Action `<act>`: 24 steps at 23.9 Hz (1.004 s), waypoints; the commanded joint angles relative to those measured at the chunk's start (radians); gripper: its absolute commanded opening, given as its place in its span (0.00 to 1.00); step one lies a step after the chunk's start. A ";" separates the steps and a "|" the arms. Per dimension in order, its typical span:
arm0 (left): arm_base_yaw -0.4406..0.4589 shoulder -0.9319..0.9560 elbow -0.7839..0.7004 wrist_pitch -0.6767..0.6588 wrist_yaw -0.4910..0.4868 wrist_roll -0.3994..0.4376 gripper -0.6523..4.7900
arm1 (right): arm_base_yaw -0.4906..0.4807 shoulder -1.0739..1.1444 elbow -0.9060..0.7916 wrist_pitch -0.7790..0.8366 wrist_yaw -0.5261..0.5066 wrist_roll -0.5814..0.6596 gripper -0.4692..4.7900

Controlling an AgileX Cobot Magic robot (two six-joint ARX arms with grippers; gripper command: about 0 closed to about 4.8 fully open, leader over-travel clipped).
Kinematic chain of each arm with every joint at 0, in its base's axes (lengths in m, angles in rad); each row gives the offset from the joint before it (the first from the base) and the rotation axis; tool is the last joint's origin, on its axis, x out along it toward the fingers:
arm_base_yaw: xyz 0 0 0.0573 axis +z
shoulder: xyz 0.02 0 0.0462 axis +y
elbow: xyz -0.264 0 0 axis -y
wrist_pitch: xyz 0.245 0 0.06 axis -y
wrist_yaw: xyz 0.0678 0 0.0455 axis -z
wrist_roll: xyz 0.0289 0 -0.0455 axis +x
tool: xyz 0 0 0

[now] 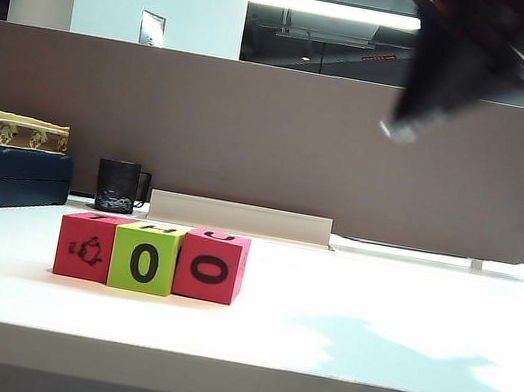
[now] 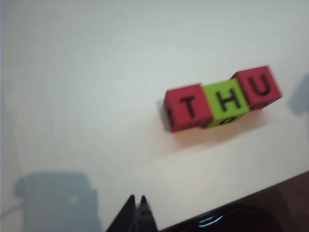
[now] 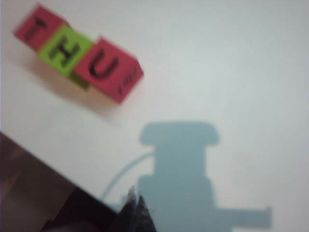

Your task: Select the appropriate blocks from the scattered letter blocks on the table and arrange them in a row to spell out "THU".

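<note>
Blocks: the three letter blocks sit in one row on the table [image 1: 366, 357], side by side and touching; red T block [image 2: 188, 107], green H block [image 2: 227, 102], red U block [image 2: 258, 87]; from my left wrist view the top faces read T, H, U in order; the U block sits slightly askew to the other two, though I see no gap.

Row, from outside: the exterior view shows the same row toward the left of the table, front faces carrying a small figure and two round characters (zero or O, I cannot say which); a black mug [image 1: 117, 186] and the grey-brown divider [image 1: 253, 134] stand behind it.

My left pincer: left gripper [image 2: 136, 200] has its fingertips pressed together on nothing; it hangs over bare table, well apart from the row.

My right pincer: right gripper [image 3: 135, 195] is likewise pressed together and empty, above the table beside its own shadow, well clear of the U block; the dark blur high in the exterior view is probably this arm.

Step in hand: I judge the spelling done; both arms are clear of the blocks.

Next move: little is called for; at most a light nudge to square the U block, otherwise keep both pincers away from the row.
</note>
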 commanded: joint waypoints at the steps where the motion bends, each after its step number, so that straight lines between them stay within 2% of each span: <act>1: 0.004 -0.182 -0.167 0.076 0.008 -0.106 0.11 | 0.026 -0.112 -0.209 0.111 -0.051 0.058 0.08; 3: 0.003 -0.274 -0.229 0.077 0.016 -0.138 0.11 | 0.039 -0.171 -0.280 0.163 -0.050 0.076 0.08; 10: 0.004 -0.446 -0.307 0.092 0.005 -0.141 0.11 | 0.044 -0.245 -0.337 0.184 -0.023 0.075 0.08; 24: 0.004 -0.446 -0.307 0.080 0.008 -0.141 0.11 | 0.045 -0.244 -0.337 0.177 -0.023 0.075 0.08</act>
